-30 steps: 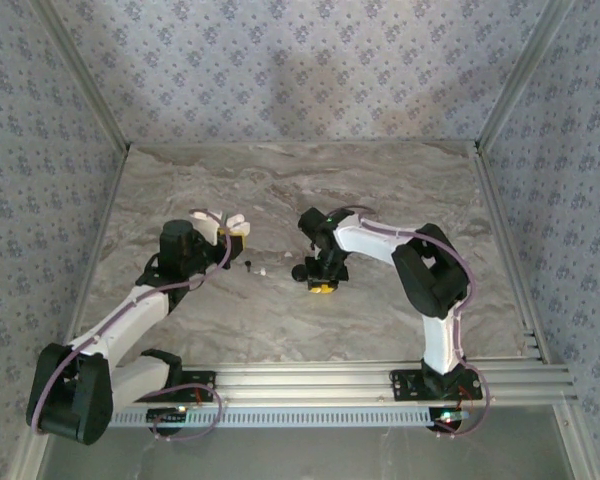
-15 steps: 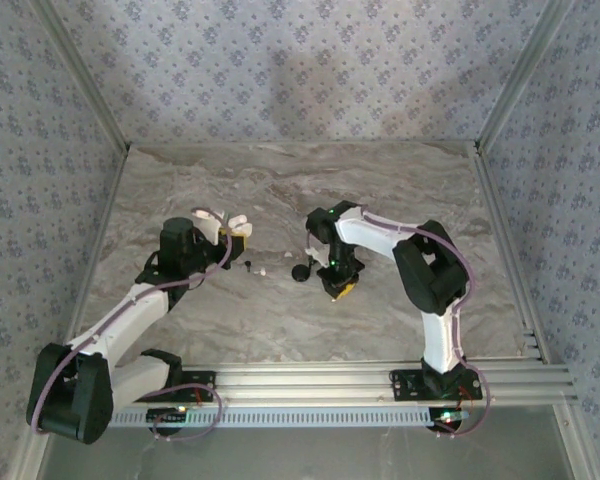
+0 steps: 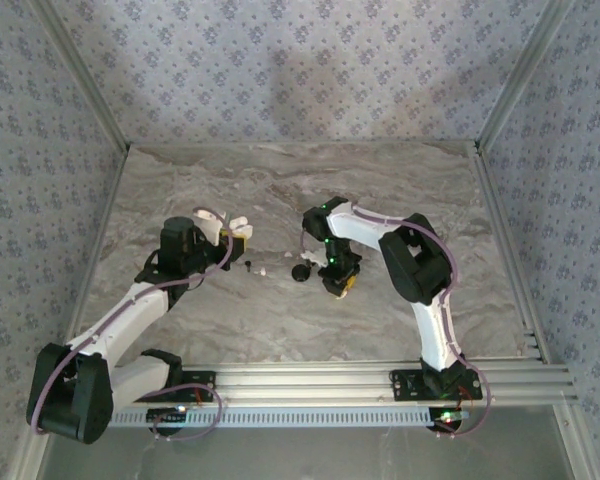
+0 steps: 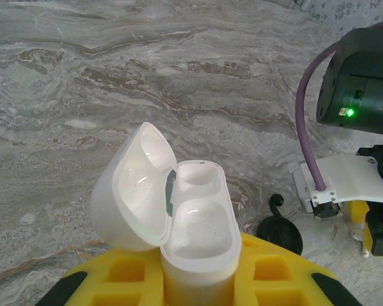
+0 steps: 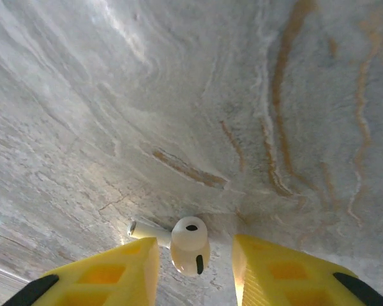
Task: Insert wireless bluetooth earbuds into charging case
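— How are the arms set?
— The left arm (image 3: pixel 130 305) lies low from its near-left base toward 1 o'clock, and the left gripper (image 3: pixel 236 232) points toward 3 o'clock. Its jaws are clamped on the charging case (image 4: pixel 196 237), which stands upright with its lid (image 4: pixel 135 194) swung open.
— And the other one?
— The right arm (image 3: pixel 420 265) rises from the near-right base, folds at the elbow and reaches toward 10 o'clock. The right gripper (image 5: pixel 195 247) hangs fingers-down over the table (image 3: pixel 400 180).
— Holding anything?
— No. Its fingers (image 5: pixel 108 277) stand partly apart, and an earbud (image 5: pixel 190 245) lies on the marble between them, with a gap on either side of its head.
— What else is close by?
— A black round object (image 3: pixel 300 272) sits just at 10 o'clock of the right gripper. A small white piece (image 3: pixel 263 270), too small to make out, lies at 9 o'clock of that and at 5 o'clock of the case.
— Room to move?
— The two grippers are apart, with those bits between them. Bare marble runs toward 12 o'clock up to the far wall (image 3: pixel 300 80) and toward 6 o'clock to the near rail (image 3: pixel 380 378). Both grippers are well in from the side edges.
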Controlling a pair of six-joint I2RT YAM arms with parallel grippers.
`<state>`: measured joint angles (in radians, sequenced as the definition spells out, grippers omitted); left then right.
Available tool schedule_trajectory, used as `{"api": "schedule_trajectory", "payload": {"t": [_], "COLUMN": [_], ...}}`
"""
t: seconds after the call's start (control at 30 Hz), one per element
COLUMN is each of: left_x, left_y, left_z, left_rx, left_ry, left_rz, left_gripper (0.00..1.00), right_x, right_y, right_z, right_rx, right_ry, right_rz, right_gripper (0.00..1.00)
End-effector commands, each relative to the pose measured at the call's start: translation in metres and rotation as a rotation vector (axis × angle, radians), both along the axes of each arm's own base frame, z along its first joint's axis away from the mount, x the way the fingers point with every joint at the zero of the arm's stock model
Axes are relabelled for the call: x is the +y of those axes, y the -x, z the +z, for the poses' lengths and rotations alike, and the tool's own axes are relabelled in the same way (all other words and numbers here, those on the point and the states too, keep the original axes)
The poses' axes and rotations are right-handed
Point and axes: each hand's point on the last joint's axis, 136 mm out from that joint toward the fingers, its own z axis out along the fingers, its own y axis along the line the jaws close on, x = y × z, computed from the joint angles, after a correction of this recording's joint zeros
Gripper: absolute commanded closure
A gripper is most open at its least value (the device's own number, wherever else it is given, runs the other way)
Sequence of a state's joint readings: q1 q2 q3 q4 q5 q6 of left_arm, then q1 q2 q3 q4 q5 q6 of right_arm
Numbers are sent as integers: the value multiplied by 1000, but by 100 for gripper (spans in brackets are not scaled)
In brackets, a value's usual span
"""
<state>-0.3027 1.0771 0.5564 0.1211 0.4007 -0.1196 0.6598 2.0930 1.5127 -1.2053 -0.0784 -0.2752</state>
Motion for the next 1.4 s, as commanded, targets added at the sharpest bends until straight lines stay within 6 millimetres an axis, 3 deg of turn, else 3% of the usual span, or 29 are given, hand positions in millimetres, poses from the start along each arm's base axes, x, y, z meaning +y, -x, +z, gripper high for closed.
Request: {"api": "schedule_trajectory", "payload": {"t": [0.0, 0.13, 0.2, 0.3, 0.43, 0.6, 0.83, 1.37], "left_x": [-3, -3, -4, -5, -7, -8, -9, -8], "left_y": [-5, -5, -4, -4, -5, -5, -6, -6], "left_z": [19, 19, 19, 19, 15, 16, 16, 15], "left_rx": [-45, -44, -43, -43, -30, -32, -29, -26], "left_ry": [12, 19, 21, 25, 31, 37, 42, 36], "left_rz": [-19, -17, -21, -26, -34, -37, -40, -34], "left_gripper": [84, 84, 84, 84, 84, 84, 84, 84], "right_x": [10, 9, 0, -3, 6, 3, -6, -3], "right_y": [-8, -8, -3, 6, 7, 12, 12, 2], "right_z": [36, 58, 62, 61, 49, 24, 6, -8], "right_rx": [-61, -114, -121, -110, -96, -94, -111, -98], "right_ry": [-103, -115, -54, -39, -85, -24, 30, 0], "right_rz": [-130, -437, -686, -988, -1200, -1277, -1302, -1317], "right_gripper": [59, 60, 59, 57, 56, 56, 57, 63]}}
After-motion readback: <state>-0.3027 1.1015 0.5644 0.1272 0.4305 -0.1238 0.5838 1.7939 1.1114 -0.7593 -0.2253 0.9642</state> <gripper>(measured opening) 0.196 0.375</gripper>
